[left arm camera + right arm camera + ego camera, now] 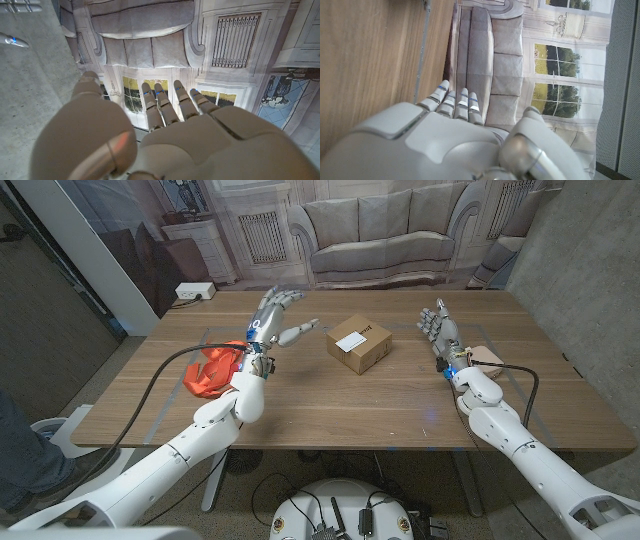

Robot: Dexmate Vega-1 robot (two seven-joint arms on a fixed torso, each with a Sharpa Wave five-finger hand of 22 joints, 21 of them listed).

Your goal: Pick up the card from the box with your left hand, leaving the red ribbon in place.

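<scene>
The head view looks down from above and behind both arms over the wooden surface, taking in its whole width and, past the far edge, a printed backdrop with a grey sofa.

The left wrist view sits close behind the left robot hand, which takes up the lower half; it faces the backdrop, seen upside down.

The right wrist view sits just as close behind the right robot hand, turned sideways, with the surface on one side.

All three views share the backdrop's sofa.
</scene>
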